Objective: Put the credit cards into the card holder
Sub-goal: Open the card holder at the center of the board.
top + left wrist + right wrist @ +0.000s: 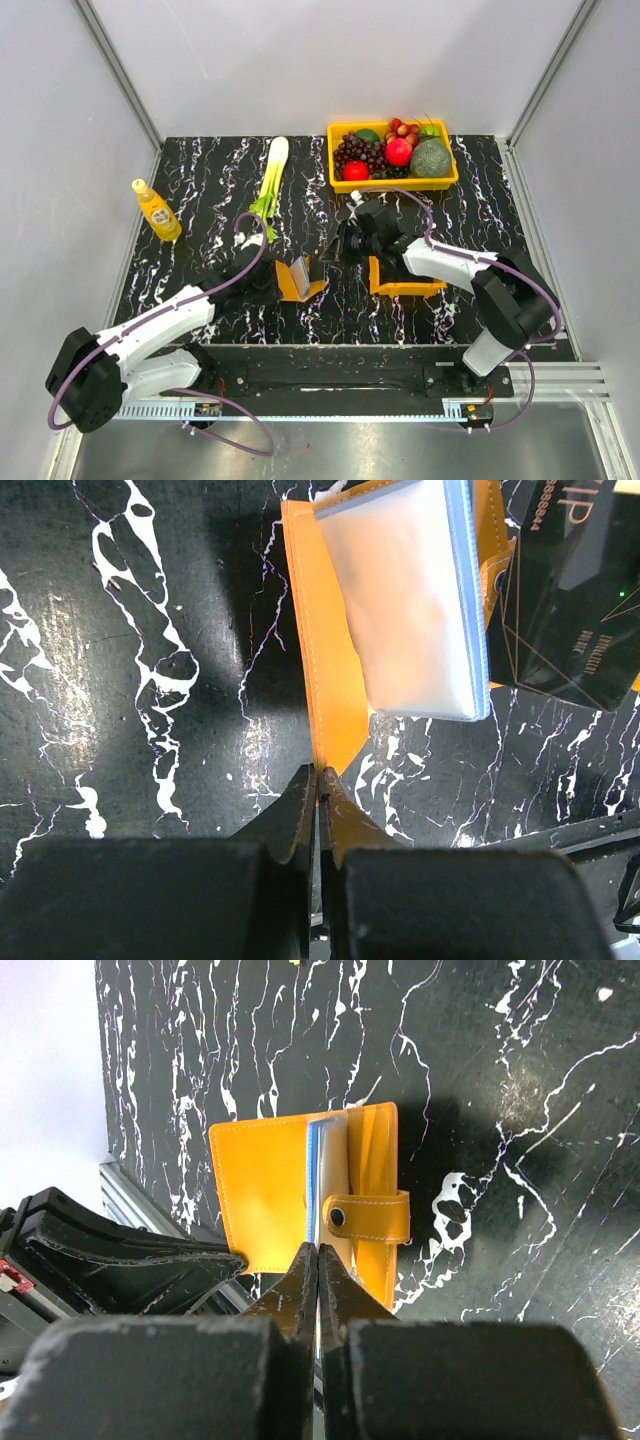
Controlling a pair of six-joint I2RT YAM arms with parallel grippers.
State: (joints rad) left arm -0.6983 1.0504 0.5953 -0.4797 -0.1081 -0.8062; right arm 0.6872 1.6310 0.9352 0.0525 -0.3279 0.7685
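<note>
The orange card holder (300, 280) stands open at mid table. My left gripper (272, 280) is shut on the corner of its cover (325, 660), jaws pressed together (320, 772). Clear sleeves with a blue edge (410, 600) fan out of it. My right gripper (337, 247) reaches in from the right, shut (318, 1250) on a thin credit card seen edge-on, whose far end sits just right of the sleeves of the holder (260, 1190), next to the snap strap (370, 1217). In the left wrist view a dark card face printed "VIP" (575, 590) stands just right of the holder.
A small orange tray (405, 287) lies under my right arm. The yellow fruit basket (392, 184) stands at the back, a green stalk vegetable (270, 180) lies left of it, and a yellow bottle (157, 210) stands at the far left. Grey walls close in both sides.
</note>
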